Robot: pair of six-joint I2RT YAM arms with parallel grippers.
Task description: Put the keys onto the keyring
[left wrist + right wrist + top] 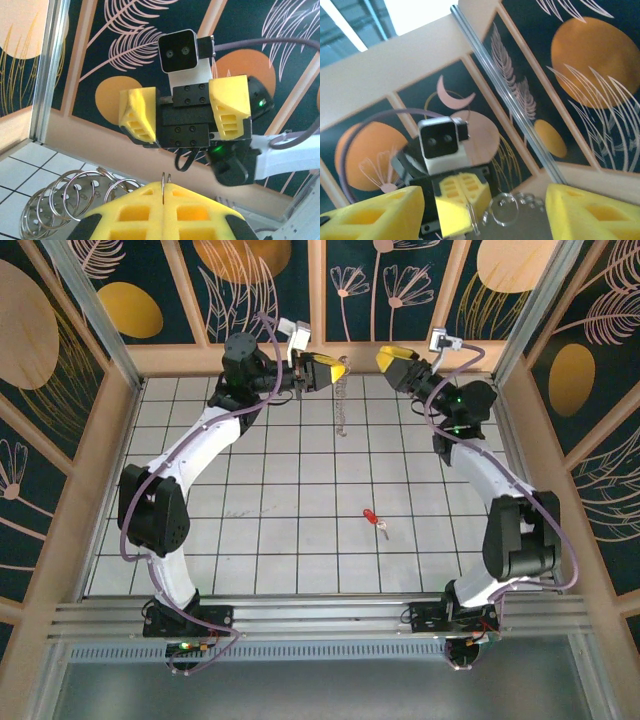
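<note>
Overhead, the left gripper [340,370] is closed on the top of the keyring [342,408], which hangs down as a chain of loops over the far side of the table [250,540]. The right gripper [384,359] faces it, just beside. The red key [371,517] lies on the table, well apart from both.

From the left wrist, its yellow fingers [125,215] pinch a thin wire of the keyring [75,197]. Opposite, the right gripper [185,117] has its jaws apart.

From the right wrist, its fingers [590,212] stand wide, holding nothing.

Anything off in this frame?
Yes: the keyring dangles from the shut left claw, stretched into a loose coil, not a flat loop. The red key lies alone on the table, well apart.
</note>
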